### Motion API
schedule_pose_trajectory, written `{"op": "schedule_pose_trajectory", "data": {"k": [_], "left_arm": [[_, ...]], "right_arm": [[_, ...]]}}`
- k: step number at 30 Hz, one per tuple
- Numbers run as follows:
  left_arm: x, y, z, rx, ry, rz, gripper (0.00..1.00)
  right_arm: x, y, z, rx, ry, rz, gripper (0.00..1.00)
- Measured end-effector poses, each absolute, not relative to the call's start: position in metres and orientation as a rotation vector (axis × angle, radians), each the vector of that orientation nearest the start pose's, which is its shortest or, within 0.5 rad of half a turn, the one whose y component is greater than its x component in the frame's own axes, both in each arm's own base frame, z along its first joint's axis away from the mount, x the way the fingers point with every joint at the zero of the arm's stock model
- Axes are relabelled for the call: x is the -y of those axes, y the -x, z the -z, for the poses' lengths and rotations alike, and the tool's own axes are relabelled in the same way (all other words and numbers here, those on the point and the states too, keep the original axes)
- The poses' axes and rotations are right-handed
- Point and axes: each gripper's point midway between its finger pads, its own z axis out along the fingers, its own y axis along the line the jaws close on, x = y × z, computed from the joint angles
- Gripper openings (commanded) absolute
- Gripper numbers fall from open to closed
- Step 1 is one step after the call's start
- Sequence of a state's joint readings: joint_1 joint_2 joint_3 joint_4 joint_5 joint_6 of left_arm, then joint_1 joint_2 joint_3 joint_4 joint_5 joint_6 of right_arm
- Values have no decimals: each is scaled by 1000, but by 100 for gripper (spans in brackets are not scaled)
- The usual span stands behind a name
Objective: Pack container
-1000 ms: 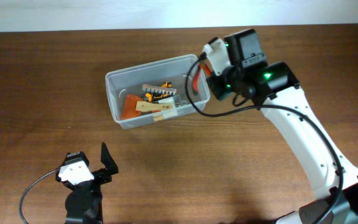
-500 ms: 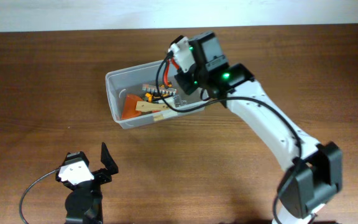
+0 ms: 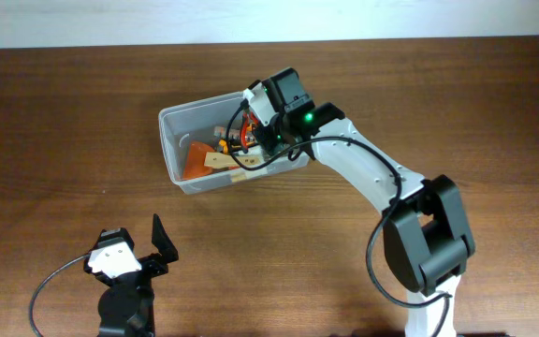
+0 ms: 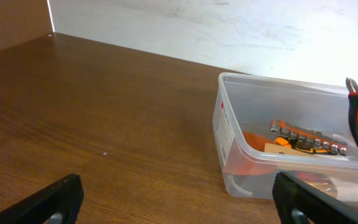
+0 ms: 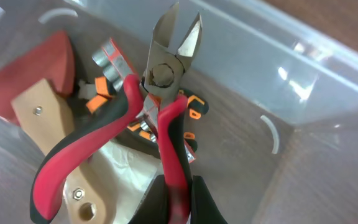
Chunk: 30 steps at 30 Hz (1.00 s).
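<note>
The container (image 3: pixel 169 142) is a clear plastic tub on the brown table; it also shows in the left wrist view (image 4: pixel 230 134) and the right wrist view (image 5: pixel 328 81). Inside lie an orange scraper with a wooden handle (image 3: pixel 215 162), a strip of bits (image 4: pixel 306 139) and other small tools. My right gripper (image 3: pixel 243 128) is over the tub's right half, shut on one handle of red-and-black cutting pliers (image 5: pixel 160 93), which hang over the tub's contents. My left gripper (image 3: pixel 137 251) is open and empty near the table's front, well short of the tub.
The table's back edge meets a white wall (image 4: pixel 229 25). The right arm (image 3: pixel 372 178) reaches across the table from the front right to the tub.
The right gripper has carried the pliers leftward from the tub's right rim to over its inside. The left arm has not moved.
</note>
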<state>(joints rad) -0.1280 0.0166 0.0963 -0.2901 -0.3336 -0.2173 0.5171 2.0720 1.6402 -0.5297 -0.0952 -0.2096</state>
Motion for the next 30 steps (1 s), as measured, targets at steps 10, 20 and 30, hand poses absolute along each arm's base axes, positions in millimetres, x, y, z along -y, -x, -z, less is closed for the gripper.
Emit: {"op": "schedule_pose_trajectory", "data": {"k": [10,20,30], "left_arm": [[-27,-232,-148,-1741,317,-47,99],[-27,-232,-148,-1741,317,-47,99],[-27,-232,-148,-1741,317,-47,99]], "right_arm": [[-279,-457,-96,-2364,933,-245,50],[-277,-455,-95,-2378,944,-241,83],[-224,-466,-190,-2494,645,-144,99]]}}
